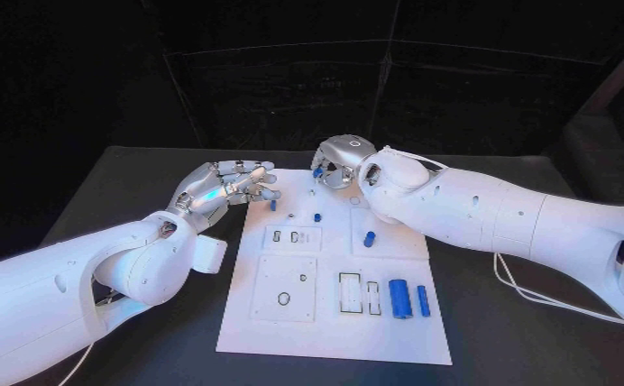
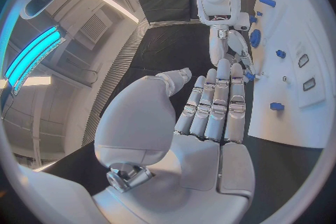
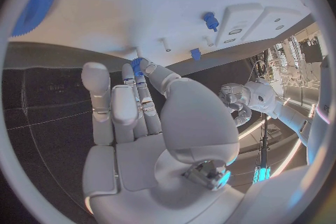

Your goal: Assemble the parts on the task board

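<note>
The left hand [image 1: 234,183] hangs just off the task board [image 1: 338,332] at its far left edge, fingers laid side by side and straight, holding nothing; the left wrist view shows the palm bare. It looks to be standing by.

On the board, a small blue peg [image 1: 317,217] stands near the far middle, a short blue piece [image 1: 368,240] lies to its right, and two longer blue cylinders [image 1: 402,298] lie side by side at the near right, next to empty outlined slots.

The right hand [image 1: 338,162] sits over the board's far edge, arm reaching across from the right. It pinches a small blue part [image 3: 136,65] at its fingertips, though the grip is hard to read from the head view. The step in hand seems to be seating this part; next it needs lining up over its upright peg and pressing straight down.
</note>
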Robot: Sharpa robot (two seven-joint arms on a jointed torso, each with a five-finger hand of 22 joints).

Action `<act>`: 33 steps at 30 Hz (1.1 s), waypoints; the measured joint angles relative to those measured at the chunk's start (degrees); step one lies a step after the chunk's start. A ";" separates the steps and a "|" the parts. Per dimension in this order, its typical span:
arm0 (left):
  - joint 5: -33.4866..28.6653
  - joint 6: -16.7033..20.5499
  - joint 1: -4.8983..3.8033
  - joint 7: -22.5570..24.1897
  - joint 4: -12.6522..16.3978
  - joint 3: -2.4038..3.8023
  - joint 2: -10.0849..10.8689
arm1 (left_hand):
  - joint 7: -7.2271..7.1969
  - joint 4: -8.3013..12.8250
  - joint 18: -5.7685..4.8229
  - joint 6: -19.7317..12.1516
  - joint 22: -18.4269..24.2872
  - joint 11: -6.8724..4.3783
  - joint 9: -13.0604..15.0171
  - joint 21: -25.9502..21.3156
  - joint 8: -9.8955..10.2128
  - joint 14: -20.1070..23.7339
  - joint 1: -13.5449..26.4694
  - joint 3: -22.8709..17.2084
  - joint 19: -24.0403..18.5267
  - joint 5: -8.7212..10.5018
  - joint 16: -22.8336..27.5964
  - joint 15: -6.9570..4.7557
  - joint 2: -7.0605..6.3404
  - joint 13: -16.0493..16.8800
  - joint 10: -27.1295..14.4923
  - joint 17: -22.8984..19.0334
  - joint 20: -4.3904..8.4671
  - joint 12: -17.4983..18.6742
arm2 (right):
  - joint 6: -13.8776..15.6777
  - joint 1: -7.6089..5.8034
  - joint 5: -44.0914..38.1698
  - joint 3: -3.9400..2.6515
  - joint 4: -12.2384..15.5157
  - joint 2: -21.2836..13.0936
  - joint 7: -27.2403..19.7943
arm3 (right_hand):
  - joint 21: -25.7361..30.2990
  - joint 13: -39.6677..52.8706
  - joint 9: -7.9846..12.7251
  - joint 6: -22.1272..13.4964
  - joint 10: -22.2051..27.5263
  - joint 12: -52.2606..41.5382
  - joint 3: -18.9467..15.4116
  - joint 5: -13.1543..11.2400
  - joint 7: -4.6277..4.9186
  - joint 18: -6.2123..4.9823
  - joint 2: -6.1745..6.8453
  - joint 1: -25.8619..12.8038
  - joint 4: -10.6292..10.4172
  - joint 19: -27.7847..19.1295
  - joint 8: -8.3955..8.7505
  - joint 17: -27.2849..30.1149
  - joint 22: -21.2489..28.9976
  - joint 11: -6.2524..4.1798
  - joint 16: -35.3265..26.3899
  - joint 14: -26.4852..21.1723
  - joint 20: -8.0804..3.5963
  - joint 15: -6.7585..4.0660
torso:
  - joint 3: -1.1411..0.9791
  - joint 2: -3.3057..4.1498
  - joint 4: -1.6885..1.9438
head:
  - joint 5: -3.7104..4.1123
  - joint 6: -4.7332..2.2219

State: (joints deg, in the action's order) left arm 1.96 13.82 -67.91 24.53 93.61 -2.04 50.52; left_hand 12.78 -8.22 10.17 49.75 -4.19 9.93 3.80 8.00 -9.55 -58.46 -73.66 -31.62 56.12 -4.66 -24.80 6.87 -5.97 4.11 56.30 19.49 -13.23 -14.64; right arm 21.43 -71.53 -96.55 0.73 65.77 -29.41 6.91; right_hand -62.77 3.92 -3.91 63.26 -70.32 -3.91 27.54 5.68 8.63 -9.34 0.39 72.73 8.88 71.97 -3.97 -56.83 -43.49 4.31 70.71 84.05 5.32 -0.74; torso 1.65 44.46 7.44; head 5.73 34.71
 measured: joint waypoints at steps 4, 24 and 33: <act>0.00 -0.02 0.00 -0.03 -0.08 0.00 0.00 | 0.00 0.00 0.00 0.00 0.00 0.00 0.00 0.00 0.00 0.00 0.00 0.00 0.00 0.00 0.00 0.00 0.00 0.00 0.00 0.00 0.00 0.00 | -0.14 0.00 0.09 0.00 0.36 -0.40 0.01 | 0.00 0.00 -0.01 0.00 0.00 0.00 0.00 0.00 0.00 0.00 0.00 0.00 0.00 0.00 0.05 0.00 -0.04 0.00 0.01 0.00 0.00 0.00 | -0.01 0.02 0.00 | 0.01 0.01; 0.01 -0.09 -0.01 -0.17 -0.53 0.00 0.01 | 0.00 0.00 -0.01 0.00 0.00 0.00 0.00 0.00 0.00 0.00 0.00 0.00 0.00 0.00 0.00 0.00 0.00 0.00 0.00 0.04 0.00 0.00 | -2.31 -0.13 0.62 -0.09 1.75 -1.12 0.46 | -0.23 0.01 -0.03 -0.03 0.00 0.00 0.31 -0.01 0.00 0.00 0.44 -0.44 -0.31 0.00 -0.02 -0.13 -0.25 0.00 0.21 0.00 0.00 0.00 | -0.07 0.14 0.15 | 0.12 0.15; 0.01 -0.12 -0.01 -0.21 -0.74 0.00 0.02 | 0.00 0.00 -0.01 0.00 0.00 0.00 0.00 0.00 0.00 0.00 0.00 0.00 0.00 0.00 0.00 0.00 0.00 0.00 0.00 0.04 0.00 0.00 | -2.61 -0.20 0.64 -0.13 1.79 -1.10 0.59 | -0.23 0.01 -0.01 -0.08 0.00 0.00 0.15 -0.01 -0.02 0.00 0.98 -0.37 -0.48 0.00 -0.01 -0.13 -0.25 0.00 0.21 0.00 0.00 0.00 | -0.09 0.18 0.20 | 0.26 0.19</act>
State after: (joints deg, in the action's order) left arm 1.98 13.70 -67.92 24.32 92.87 -2.04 50.55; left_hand 12.78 -8.22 10.17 49.75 -4.19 9.93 3.80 8.00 -9.55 -58.46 -73.67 -31.62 56.12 -4.66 -24.80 6.87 -5.97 4.11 56.30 19.53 -13.23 -14.63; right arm 18.82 -71.73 -95.91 0.60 67.55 -30.51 7.50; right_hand -63.00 3.92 -3.92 63.17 -70.32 -3.92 27.69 5.67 8.61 -9.34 1.37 72.37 8.40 71.97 -3.98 -56.96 -43.74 4.31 70.92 84.05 5.32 -0.73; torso 1.56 44.64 7.64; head 5.99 34.90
